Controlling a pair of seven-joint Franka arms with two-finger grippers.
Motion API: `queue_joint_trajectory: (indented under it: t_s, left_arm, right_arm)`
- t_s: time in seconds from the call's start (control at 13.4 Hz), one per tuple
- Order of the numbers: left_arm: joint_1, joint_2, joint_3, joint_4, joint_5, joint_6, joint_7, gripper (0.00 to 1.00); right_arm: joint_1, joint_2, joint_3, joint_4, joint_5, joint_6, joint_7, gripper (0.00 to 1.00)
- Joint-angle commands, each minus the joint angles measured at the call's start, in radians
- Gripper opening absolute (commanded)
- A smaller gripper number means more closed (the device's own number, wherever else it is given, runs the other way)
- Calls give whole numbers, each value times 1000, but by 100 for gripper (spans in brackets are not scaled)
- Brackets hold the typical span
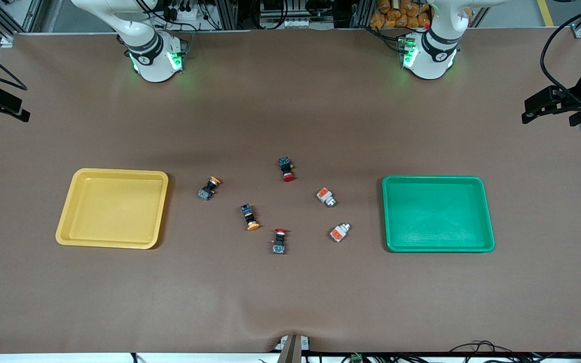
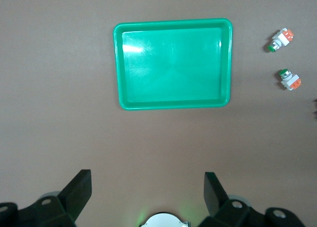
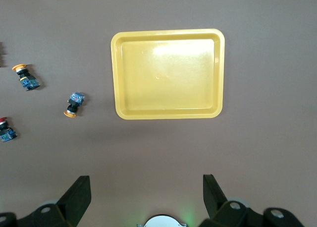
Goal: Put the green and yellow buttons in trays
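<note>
1. Front view: nothing is sitting in either tray yet, so I judge the whole task is still to do. The yellow tray [image 1: 112, 208] is lying toward the right arm's end of the table, the green tray [image 1: 438, 213] toward the left arm's end. All buttons are lying on the table between the trays: two yellow-capped buttons [image 1: 209, 187] [image 1: 249, 217], two silver-white buttons with orange blocks [image 1: 326, 196] [image 1: 340, 232], plus two red-capped buttons [image 1: 286, 169] [image 1: 279, 241] that are not wanted. Both grippers are showing here.

2. Left wrist view: the left gripper [image 2: 148, 190] is hanging over bare table near the green tray, fingers spread wide, gripping nothing; the arm is waiting. The silver-white buttons are showing green caps, just beside the tray.

3. Right wrist view: the right gripper [image 3: 147, 190] is hanging near the yellow tray, fingers wide apart, empty, also waiting. Yellow-capped buttons are lying on their sides, black and blue bodies.
</note>
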Motion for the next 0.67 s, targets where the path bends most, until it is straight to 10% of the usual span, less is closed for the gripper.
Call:
queue_joint_trajectory:
  t_s: [0.0,0.6]
  left_arm:
    - [4,4,-2,11,-13,-5,0,100]
    - [7,27,0,-15,-27,-9,-3,100]
  right_arm:
    - [-7,-5,4,5,-8,-3,4,100]
    - [-3,7,4,5,-8,-5,4,100]
